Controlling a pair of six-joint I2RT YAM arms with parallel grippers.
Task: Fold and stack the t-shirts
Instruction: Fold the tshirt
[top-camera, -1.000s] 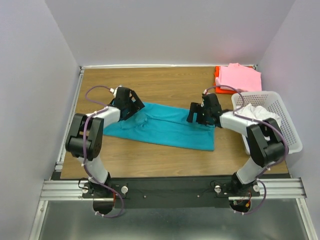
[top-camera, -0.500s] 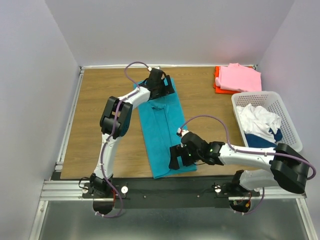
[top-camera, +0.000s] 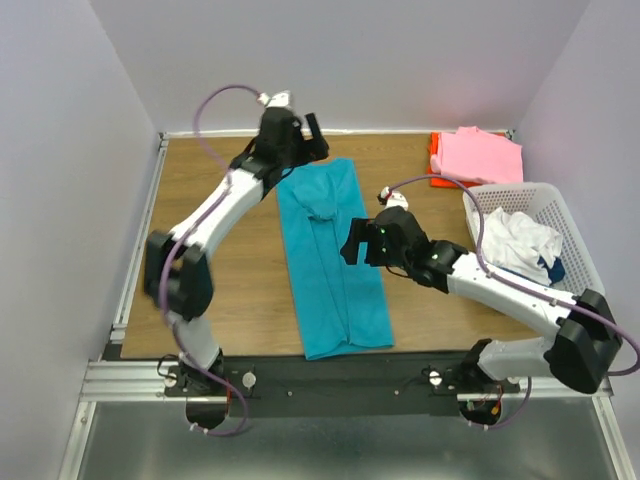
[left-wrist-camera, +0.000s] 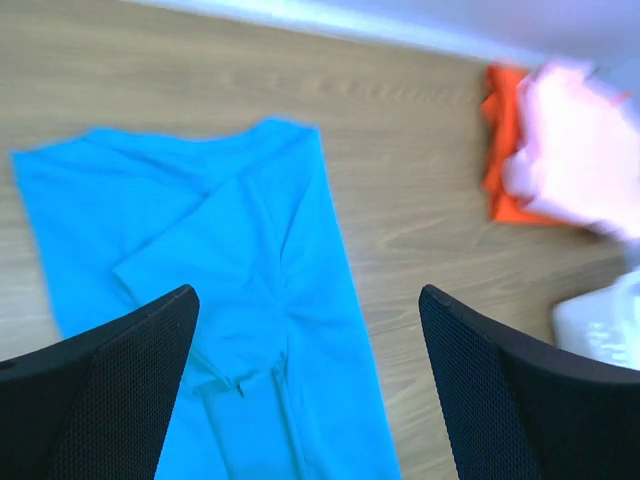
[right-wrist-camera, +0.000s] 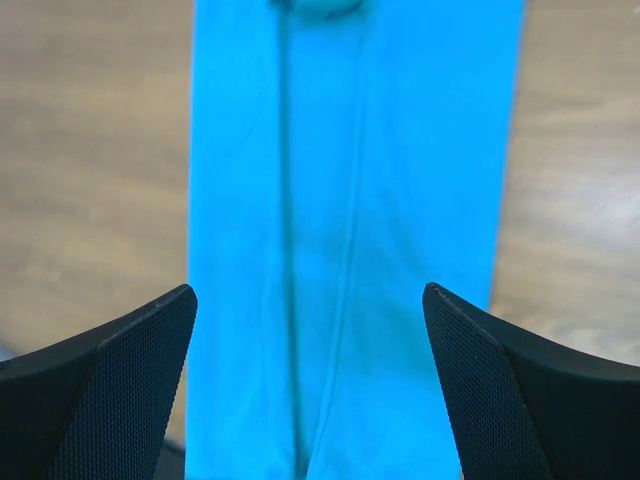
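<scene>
We are hovering the left gripper (left-wrist-camera: 308, 292) over the far collar end of the teal t-shirt (top-camera: 330, 260), which is lying as a long folded strip on the table (top-camera: 200, 190), and the right gripper (right-wrist-camera: 308, 290) over its middle; both pairs of jaws are standing apart, empty

The t-shirt (top-camera: 330, 260) is plain teal. At two o'clock, a pink shirt (top-camera: 482, 155) covers an orange-red shirt (top-camera: 437, 165). The lattice basket (top-camera: 510, 188) is white, holding white cloth (top-camera: 515, 235) and, perhaps, dark blue cloth (top-camera: 548, 268).
</scene>
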